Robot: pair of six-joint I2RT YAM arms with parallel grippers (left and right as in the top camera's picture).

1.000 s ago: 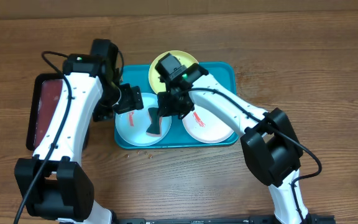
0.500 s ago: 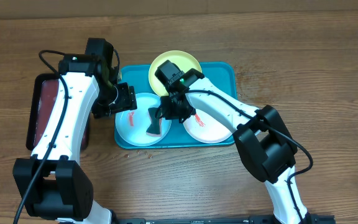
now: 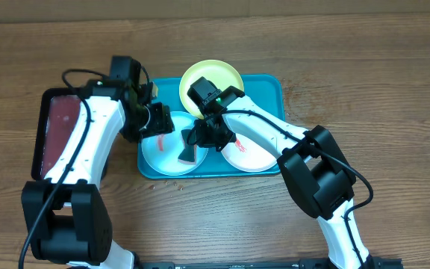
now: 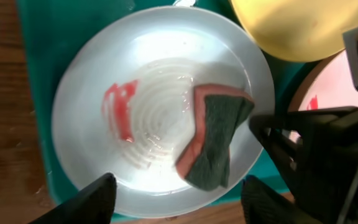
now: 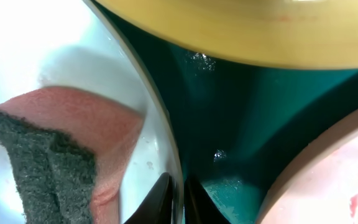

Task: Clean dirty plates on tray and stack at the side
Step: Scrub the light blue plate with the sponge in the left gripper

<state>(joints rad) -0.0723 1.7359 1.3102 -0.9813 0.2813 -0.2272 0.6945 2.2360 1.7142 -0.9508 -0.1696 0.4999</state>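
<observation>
The left gripper (image 4: 180, 194) hangs spread wide over the light blue plate (image 4: 160, 81) at the left end of the tray (image 3: 271, 86), the sponge (image 4: 213, 143) lying lengthwise just ahead of its fingers, while the right gripper (image 5: 178, 196) pinches that plate's right rim

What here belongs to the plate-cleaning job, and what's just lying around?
Job: blue plate, yellow plate, white plate, teal tray, sponge.
Lying about: dark red tray, crumbs.
</observation>
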